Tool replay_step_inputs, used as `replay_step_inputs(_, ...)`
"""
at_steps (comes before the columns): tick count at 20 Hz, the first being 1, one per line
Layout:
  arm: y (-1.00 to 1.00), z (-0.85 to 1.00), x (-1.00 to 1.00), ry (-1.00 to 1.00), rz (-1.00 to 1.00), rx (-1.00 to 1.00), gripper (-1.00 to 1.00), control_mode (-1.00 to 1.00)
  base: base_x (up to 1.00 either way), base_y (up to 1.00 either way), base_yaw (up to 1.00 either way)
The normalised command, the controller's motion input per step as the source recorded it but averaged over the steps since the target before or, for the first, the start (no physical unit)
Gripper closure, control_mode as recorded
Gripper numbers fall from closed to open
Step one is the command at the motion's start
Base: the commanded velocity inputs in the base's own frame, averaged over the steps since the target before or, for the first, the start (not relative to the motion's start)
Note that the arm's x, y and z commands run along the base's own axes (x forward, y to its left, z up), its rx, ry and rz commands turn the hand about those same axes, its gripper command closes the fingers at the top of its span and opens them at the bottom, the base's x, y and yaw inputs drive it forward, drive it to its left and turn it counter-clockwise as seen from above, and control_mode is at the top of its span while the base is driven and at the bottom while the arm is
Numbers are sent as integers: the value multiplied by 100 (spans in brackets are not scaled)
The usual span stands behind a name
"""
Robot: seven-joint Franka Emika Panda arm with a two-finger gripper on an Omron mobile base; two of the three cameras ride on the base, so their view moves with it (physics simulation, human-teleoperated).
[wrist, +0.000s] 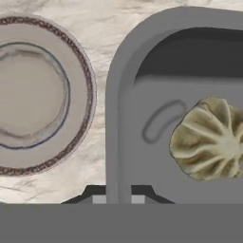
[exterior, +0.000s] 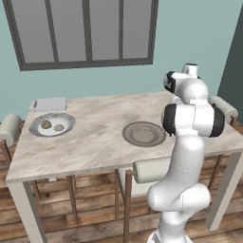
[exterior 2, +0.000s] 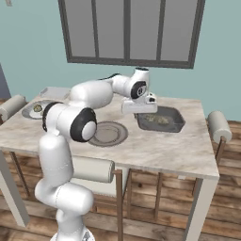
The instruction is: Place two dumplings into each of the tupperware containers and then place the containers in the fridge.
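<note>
A grey tupperware container (exterior 2: 172, 123) stands on the table's right part with two dumplings (exterior 2: 157, 119) inside. My gripper (exterior 2: 140, 113) reaches down to its left rim. In the hand view the container's wall (wrist: 118, 142) runs between my two fingertips, so the gripper (wrist: 118, 200) is shut on that rim, and one pleated dumpling (wrist: 209, 140) lies inside. A second, paler tupperware container (exterior: 50, 104) sits at the table's far left corner. Next to it, a round plate (exterior: 66, 119) holds two more dumplings (exterior: 52, 126). The fridge is out of view.
An empty round plate (exterior: 144, 134) with a patterned rim lies mid-table, just left of the gripped container. Chairs with padded roll backs stand around the marble table (exterior: 95, 142): at the front (exterior: 152, 170), the left (exterior: 9, 128) and the right (exterior 2: 219, 124). A window is behind.
</note>
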Motion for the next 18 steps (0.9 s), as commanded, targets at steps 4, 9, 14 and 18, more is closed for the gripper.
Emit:
replay_step_inputs(4, 10, 49, -61, -2, 61, -1, 100, -100, 0, 0, 0)
replay_step_inputs(9, 64, 35, -78, 0, 65, -3, 100, -100, 0, 0, 0)
replay_step_inputs(14, 73, 41, -95, -4, 54, -8, 100, -100, 0, 0, 0)
replay_step_inputs(18, 41, 44, -100, -15, 38, -3, 100, -100, 0, 0, 0)
